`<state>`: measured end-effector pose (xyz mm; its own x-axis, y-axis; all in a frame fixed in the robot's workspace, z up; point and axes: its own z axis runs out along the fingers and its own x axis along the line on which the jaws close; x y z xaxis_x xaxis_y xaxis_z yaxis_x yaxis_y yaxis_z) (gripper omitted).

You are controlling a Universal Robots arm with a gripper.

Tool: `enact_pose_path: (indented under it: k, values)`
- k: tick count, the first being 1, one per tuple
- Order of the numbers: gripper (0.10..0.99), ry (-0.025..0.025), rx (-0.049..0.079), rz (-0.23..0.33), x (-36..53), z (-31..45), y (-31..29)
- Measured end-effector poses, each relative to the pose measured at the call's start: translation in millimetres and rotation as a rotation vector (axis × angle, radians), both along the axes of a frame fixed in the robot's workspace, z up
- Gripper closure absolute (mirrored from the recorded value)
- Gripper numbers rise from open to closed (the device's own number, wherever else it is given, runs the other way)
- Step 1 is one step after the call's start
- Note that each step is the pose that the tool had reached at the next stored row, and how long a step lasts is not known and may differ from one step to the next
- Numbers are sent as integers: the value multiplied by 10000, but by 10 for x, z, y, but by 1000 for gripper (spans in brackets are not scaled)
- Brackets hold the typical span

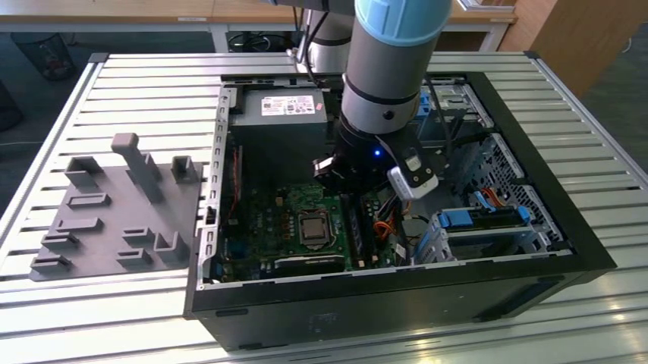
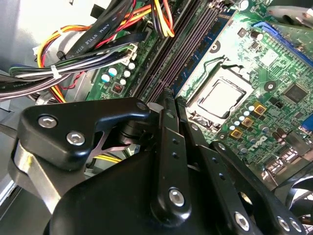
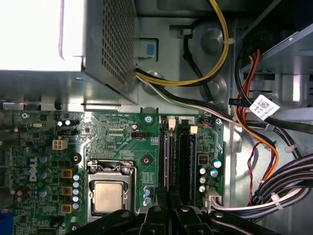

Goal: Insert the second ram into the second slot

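Open computer case point(image 1: 405, 303) lies on the slatted table point(image 1: 142, 98). The arm point(image 1: 390, 83) reaches into it over the green board point(image 3: 117, 129). The gripper point(image 2: 169, 98) sits directly above the memory slots point(image 3: 185, 156); whether it is clamped cannot be told. A blue ram stick point(image 3: 165, 156) stands in a slot just beneath it. Judgement: insertion is under way, and full seating is unconfirmed.

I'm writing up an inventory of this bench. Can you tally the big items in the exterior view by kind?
Open computer case: 1
Grey holder plate: 1
Robot arm: 1
Total: 3
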<state>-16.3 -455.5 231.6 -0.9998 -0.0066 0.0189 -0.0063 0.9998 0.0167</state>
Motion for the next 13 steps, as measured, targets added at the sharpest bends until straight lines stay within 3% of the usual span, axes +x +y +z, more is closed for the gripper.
enact_pose_path:
  k: [13]
  values:
    - [949, 22, 2, 0, 19, -30, 0]
